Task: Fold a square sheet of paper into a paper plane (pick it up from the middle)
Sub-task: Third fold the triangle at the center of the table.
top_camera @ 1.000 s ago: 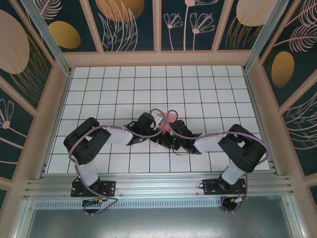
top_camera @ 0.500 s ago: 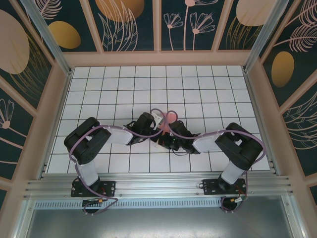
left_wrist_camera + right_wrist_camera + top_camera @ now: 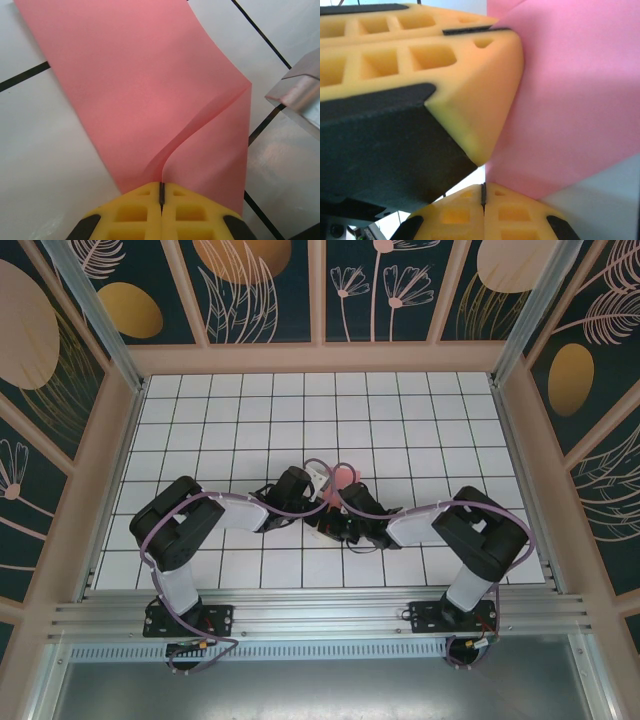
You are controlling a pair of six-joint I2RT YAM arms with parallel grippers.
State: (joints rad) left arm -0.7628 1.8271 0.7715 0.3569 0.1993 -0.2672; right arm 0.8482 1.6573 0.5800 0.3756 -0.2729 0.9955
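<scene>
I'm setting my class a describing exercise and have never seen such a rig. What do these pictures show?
Two robot arms, the left arm and the right arm, are bolted at the near edge of a white gridded table. The overhead picture looks down on both. The other two come from a camera on each wrist, so yellow fingertips loom close. The arms meet mid-table at a creased pink paper. The left gripper is shut on it, and the right gripper pinches it too; the big yellow block in the right wrist picture is the left gripper.
</scene>
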